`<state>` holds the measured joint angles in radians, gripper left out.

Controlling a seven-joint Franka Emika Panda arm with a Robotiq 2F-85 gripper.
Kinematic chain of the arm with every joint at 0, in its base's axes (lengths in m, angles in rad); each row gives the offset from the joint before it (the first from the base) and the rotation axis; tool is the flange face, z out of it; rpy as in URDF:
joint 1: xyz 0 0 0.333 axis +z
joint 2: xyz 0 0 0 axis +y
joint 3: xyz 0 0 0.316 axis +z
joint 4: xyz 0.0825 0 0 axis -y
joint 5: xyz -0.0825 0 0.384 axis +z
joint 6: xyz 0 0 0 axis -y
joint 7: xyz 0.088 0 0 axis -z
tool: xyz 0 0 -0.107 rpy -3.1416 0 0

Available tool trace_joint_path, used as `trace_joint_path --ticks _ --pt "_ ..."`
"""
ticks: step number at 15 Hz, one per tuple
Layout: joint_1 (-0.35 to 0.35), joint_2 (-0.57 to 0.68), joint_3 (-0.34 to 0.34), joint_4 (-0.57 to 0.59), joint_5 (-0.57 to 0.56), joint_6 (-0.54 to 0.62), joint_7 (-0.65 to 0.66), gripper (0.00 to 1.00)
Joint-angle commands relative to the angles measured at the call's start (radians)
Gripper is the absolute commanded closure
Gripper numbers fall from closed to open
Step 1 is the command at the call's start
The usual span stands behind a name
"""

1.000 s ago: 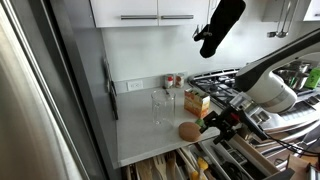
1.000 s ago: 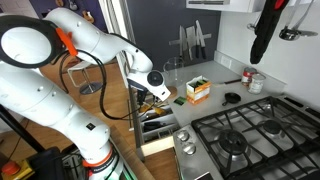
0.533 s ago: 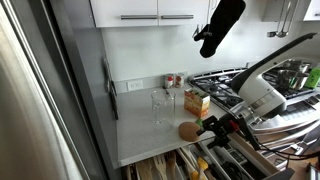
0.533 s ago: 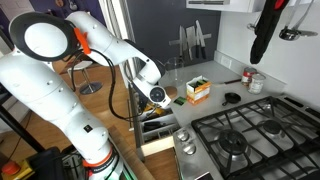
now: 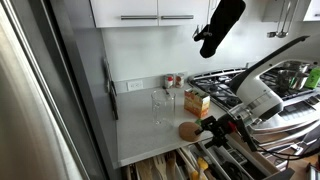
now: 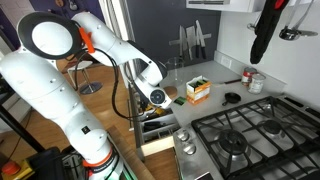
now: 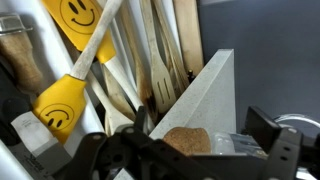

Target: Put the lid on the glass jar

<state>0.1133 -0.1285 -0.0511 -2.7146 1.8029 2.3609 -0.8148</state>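
On the white counter, near its front edge, the arm holds the gripper low, just right of the lid. The glass jar stands upright farther back & a bit left of the lid, apart from it, mouth uncovered. A yellow-orange box sits right of the jar.

Progress, by my read: barely begun. The lid lies flat on the counter, not lifted, so grasp, carry & seating on the jar are all left.

The fingers look spread wider than the lid, nothing clamped. Wrist view shows the lid between them w/ gaps either side. Wrist view also shows the open drawer of wooden utensils & a smiley spatula, & part of the jar. The ext. view w/ the whole arm also shows the lid.
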Motion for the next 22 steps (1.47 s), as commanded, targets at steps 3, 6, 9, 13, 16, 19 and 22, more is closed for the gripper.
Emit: trace_joint_path --ticks 3,6,9,13,16,19,22 --pt "-0.086 0.052 0.021 0.021 0.104 -0.063 -0.095 0.0" --pt "-0.11 0.083 0.019 0.027 0.142 -0.093 -0.124 0.0" --pt "-0.118 0.125 0.02 0.034 0.163 -0.119 -0.136 0.0" --pt "-0.117 0.174 0.019 0.042 0.206 -0.174 -0.162 0.0" --pt "-0.12 0.203 0.012 0.055 0.271 -0.207 -0.204 0.0" --pt "-0.121 0.231 0.006 0.066 0.335 -0.241 -0.233 0.0" --pt "-0.122 0.249 0.002 0.075 0.381 -0.26 -0.269 0.0"
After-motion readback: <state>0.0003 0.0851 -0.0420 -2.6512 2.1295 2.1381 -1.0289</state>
